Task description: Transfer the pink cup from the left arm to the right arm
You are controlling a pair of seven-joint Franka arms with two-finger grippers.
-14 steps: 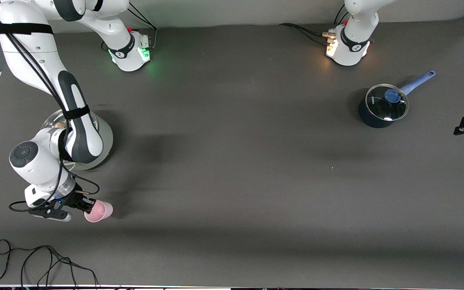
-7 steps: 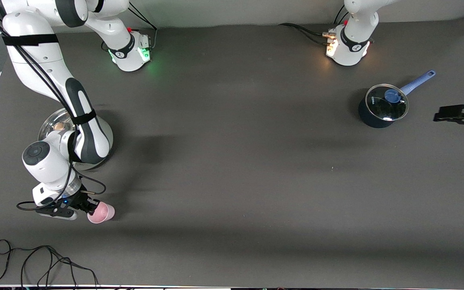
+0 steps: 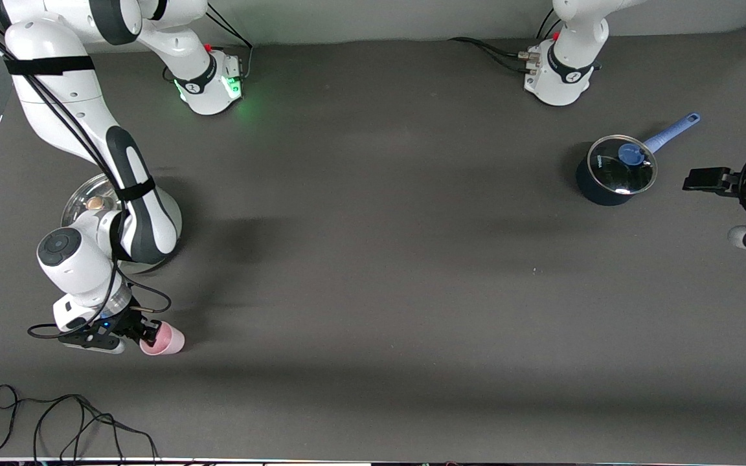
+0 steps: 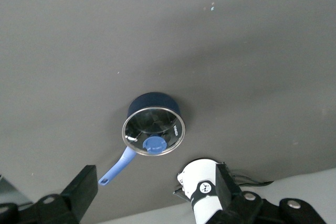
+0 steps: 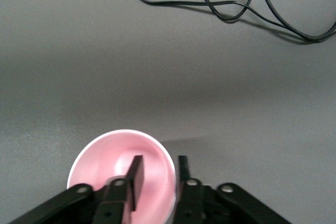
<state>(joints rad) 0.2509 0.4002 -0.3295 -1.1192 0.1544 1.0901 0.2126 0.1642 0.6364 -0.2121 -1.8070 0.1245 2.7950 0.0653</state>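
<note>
Surface: dark grey matte table [image 3: 373, 259], pale wall strip along the arm-base edge, loose black cable [image 3: 56, 421] on the edge nearest the front camera.

Pink cup [image 3: 164, 339]: small, plain pale pink, tapered, no handle, opening visible in the right wrist view. It sits at the right arm's end, nearer the front camera than the pale lidded pot.

Right gripper [image 3: 143, 333] is at the cup rim, one finger inside and one outside, slightly parted around the wall.

Left gripper [image 3: 703, 179] hangs beside the lidded blue saucepan [image 3: 616, 169], fingers spread wide, empty.

No readable writing.
</note>
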